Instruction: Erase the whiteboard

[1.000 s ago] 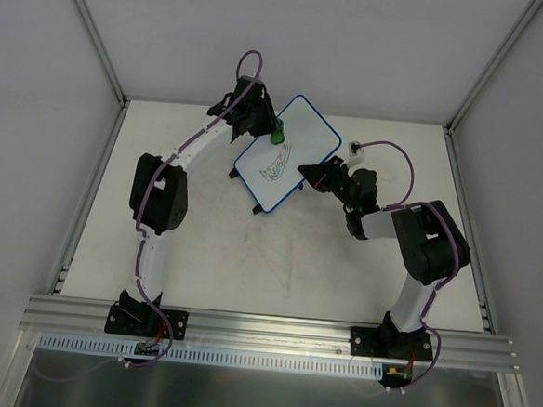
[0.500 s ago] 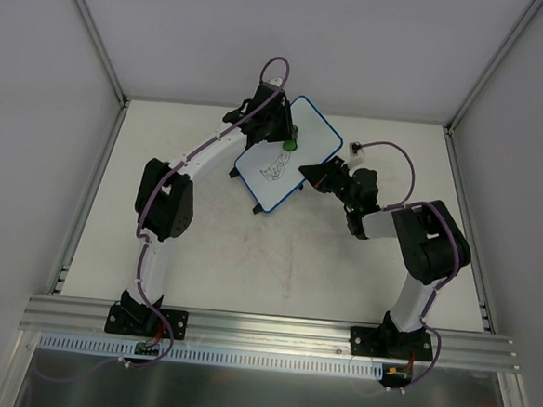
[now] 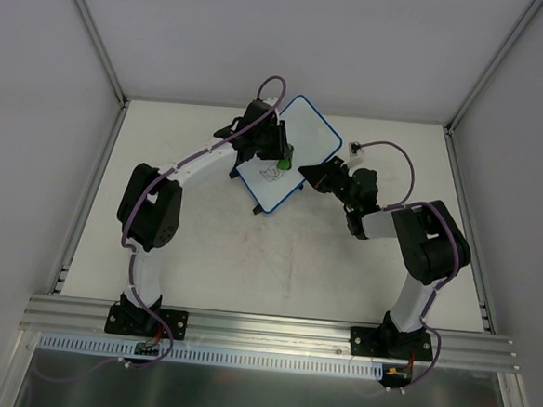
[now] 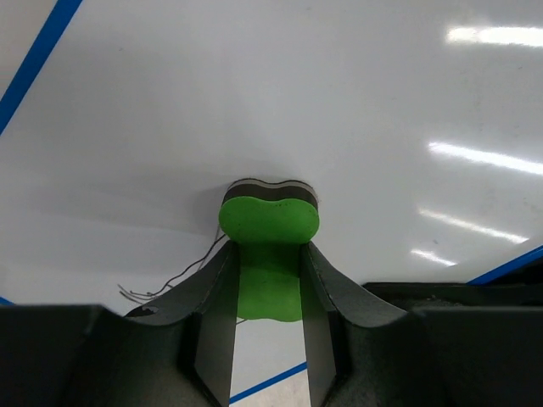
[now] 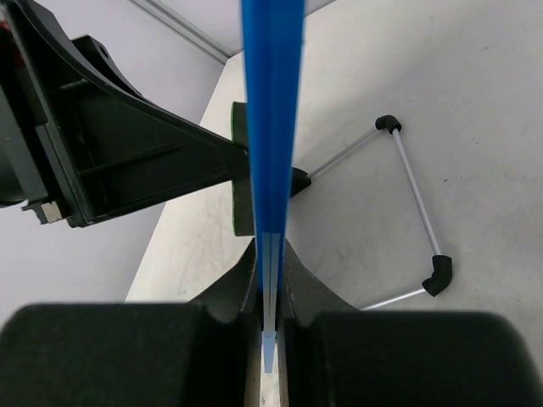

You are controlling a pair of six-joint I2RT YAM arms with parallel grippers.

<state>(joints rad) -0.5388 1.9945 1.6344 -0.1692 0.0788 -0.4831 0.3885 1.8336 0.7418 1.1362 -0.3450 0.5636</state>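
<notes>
Over the whiteboard (image 3: 311, 135), left arm (image 3: 196, 156) outstretched, pincer (image 4: 268, 251) around green eraser (image 4: 270, 217).

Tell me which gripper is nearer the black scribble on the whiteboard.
Left. The left gripper presses the green eraser onto the whiteboard right at the scribble; the right gripper, jaws shut on the board's edge, sits off to the side.
</notes>
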